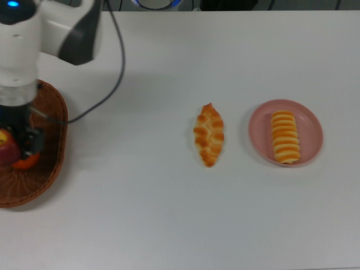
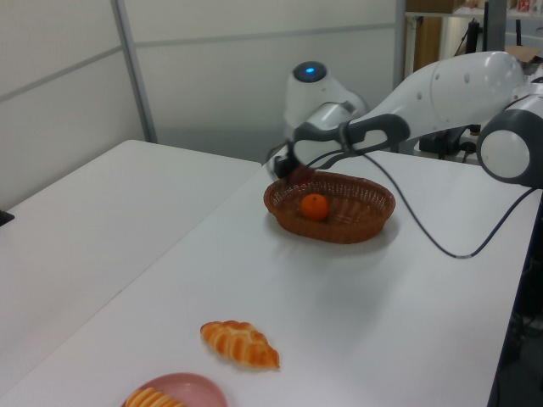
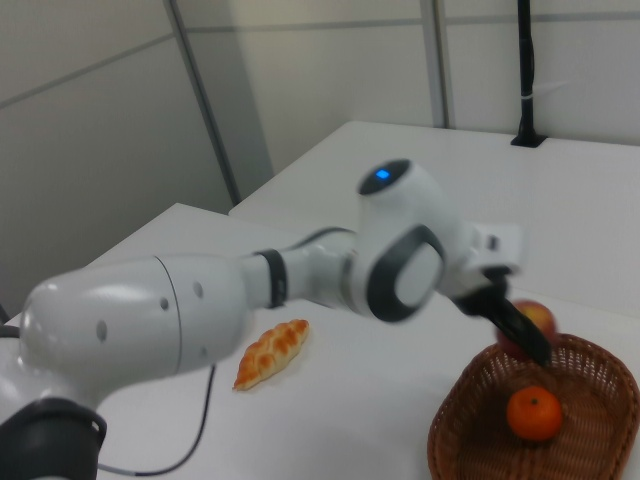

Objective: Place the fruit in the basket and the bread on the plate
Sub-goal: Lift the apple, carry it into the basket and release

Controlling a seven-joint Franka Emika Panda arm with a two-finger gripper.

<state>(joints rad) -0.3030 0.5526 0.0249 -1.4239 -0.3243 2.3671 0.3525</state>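
Note:
The red-yellow apple [image 1: 5,154] hangs over the wicker basket [image 1: 53,174] at the top view's left edge, with my gripper [image 1: 16,147] shut on it. Under it, the orange mandarin [image 1: 26,163] lies in the basket, partly hidden; it shows fully as the mandarin [image 2: 315,206] in the left view. In the right view the apple [image 3: 538,318] sits between the dark fingers just above the basket's far rim [image 3: 560,345]. The braided pastry [image 1: 208,134] lies on the table mid-scene. The ridged roll [image 1: 285,136] rests on the pink plate [image 1: 312,121].
The white arm [image 1: 34,34] reaches in from the top view's upper left, and its black cable [image 1: 115,73] loops over the table toward the basket. The pastry lies just left of the plate in the top view.

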